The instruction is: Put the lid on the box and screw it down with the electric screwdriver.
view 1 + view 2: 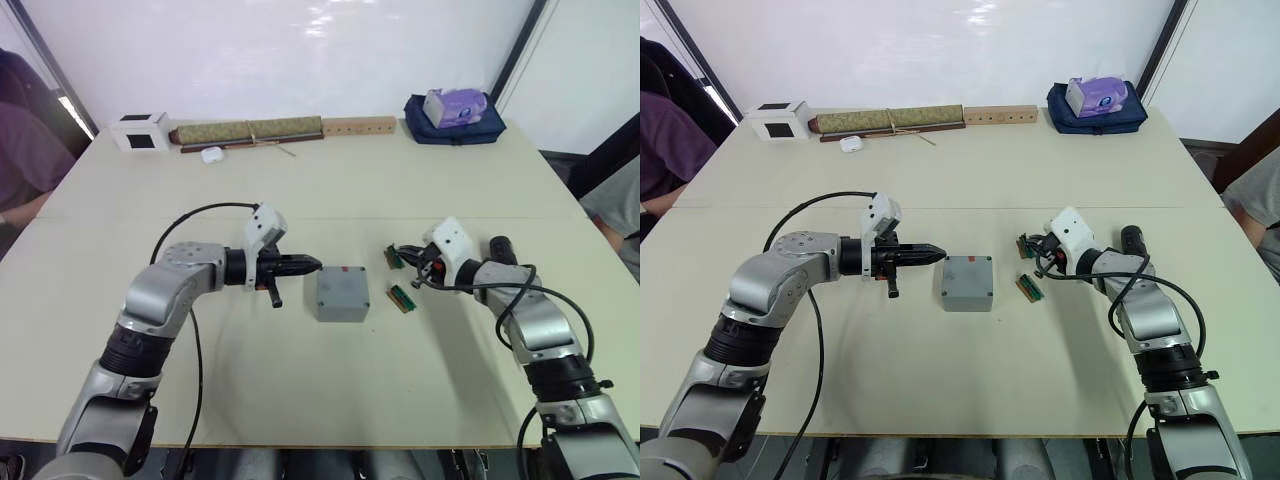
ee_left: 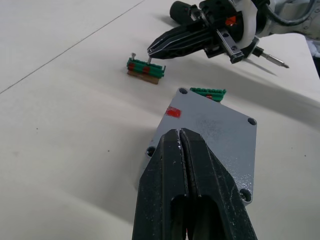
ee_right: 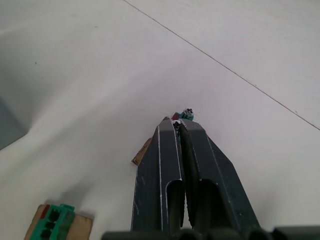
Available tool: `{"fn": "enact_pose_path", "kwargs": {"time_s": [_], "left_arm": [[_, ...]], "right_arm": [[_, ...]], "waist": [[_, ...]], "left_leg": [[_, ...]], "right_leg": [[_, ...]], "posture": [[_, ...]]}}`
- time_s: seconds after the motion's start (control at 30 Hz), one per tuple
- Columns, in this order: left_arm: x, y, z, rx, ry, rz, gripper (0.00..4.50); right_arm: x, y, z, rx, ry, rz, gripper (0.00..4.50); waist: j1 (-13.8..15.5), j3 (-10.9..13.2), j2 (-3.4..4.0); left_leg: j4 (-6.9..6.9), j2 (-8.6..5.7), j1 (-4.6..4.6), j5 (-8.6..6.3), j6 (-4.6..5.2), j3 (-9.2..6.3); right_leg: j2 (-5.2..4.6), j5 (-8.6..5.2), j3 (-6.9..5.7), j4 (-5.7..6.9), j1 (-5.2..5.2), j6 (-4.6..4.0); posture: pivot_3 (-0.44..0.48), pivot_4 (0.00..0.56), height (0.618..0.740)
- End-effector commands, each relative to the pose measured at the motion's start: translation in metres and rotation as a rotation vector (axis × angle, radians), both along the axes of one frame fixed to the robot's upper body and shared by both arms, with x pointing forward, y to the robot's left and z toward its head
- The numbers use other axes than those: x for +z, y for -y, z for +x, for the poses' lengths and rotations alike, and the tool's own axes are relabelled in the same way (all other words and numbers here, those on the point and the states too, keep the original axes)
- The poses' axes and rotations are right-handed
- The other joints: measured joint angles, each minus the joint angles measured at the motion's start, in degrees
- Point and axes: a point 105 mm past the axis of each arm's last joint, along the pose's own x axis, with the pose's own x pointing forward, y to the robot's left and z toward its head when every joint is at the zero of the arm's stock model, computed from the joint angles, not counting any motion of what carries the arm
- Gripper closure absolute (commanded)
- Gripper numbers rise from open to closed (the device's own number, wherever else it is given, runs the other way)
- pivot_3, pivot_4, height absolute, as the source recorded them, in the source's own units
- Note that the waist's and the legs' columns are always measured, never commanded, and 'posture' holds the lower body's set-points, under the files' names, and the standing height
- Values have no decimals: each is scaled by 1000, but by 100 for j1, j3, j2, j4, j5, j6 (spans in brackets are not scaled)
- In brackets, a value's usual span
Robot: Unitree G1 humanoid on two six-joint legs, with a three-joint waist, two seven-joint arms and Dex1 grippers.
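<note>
The grey box (image 1: 340, 308) stands mid-table with the flat grey lid (image 1: 342, 284) lying on top; the lid (image 2: 210, 140) shows corner screw holes and a red mark. My left gripper (image 1: 315, 265) is shut and empty, hovering at the lid's left edge. To the right, my right gripper (image 1: 395, 250) is shut, its tip at a small green circuit board (image 2: 145, 69) with an upright screw (image 2: 133, 55). The electric screwdriver lies partly hidden behind my right wrist: its black body (image 1: 499, 247) and silver bit (image 2: 272, 59) show.
A second green board (image 1: 402, 298) lies right of the box. Along the far edge stand a white cube with a black face (image 1: 140, 131), a long roll (image 1: 250, 130), a wooden block (image 1: 358, 126) and a blue bag (image 1: 455, 118). People sit at both table ends.
</note>
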Motion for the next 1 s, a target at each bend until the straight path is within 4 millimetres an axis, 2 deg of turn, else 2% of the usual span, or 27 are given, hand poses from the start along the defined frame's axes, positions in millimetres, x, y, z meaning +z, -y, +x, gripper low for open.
{"fn": "enact_pose_path", "kwargs": {"time_s": [0.03,0.17,0.37,0.7,1.0], "left_arm": [[10,-3,-2,-11,35,-7,4500],[13,-7,-3,-14,41,1,4500],[12,-7,-4,-27,40,10,4500],[11,-6,-4,-30,35,9,4500],[9,-5,-5,-30,34,11,4500]], "right_arm": [[40,-19,-16,85,100,60,4441],[54,-45,-37,157,108,109,4441],[38,-62,-56,204,34,115,4441],[25,-64,-56,181,3,84,4441],[16,-60,-49,147,-5,62,4441]], "waist": [[-7,0,0],[-1,0,0],[17,0,0],[2,0,0],[4,0,0]], "left_leg": [[0,1,0,0,0,0],[0,4,0,0,0,-4],[1,-1,-1,0,0,-4],[1,1,3,0,0,-4],[1,0,3,0,0,-3]], "right_leg": [[1,0,0,0,0,0],[4,0,-1,1,0,0],[-4,0,-3,-4,5,-1],[2,-1,-3,-1,4,-1],[2,-1,-3,-2,4,-1]], "posture": [[0,150,740],[0,150,740],[0,150,740],[0,150,740],[0,150,740]]}}
